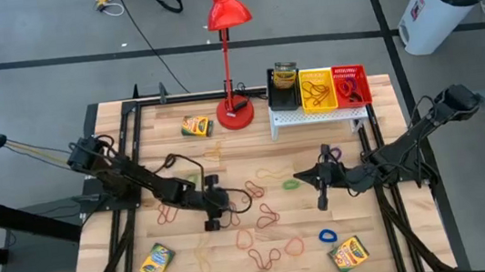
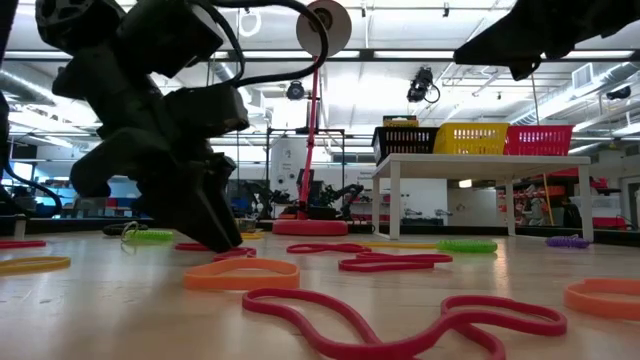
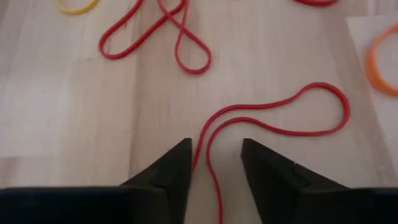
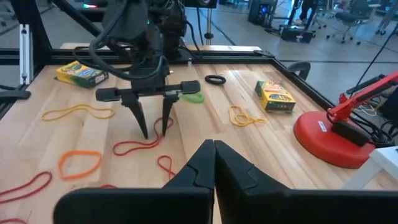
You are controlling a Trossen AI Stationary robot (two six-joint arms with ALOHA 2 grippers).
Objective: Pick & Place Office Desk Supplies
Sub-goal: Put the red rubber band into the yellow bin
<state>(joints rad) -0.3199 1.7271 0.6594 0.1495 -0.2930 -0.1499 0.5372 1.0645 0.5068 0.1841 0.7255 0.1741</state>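
left tool point(image 3: 216, 163) right at the lens, fingers apart | a red rubber-band loop point(image 3: 273, 118) lies flat on the surface point(image 3: 62, 93), its narrow tail between the fingertips, long axis stretching away from the tool | right tool point(image 4: 214, 155) pinched closed, empty, hanging above mid-surface

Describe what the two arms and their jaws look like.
Both arms are dark, near black, built of slim links with loose black cables looping along them. The left gripper hangs from a flat crossbar and ends in two thin, tapering pointed jaws. The right gripper has the same dark wedge-shaped jaws. No markings are visible.
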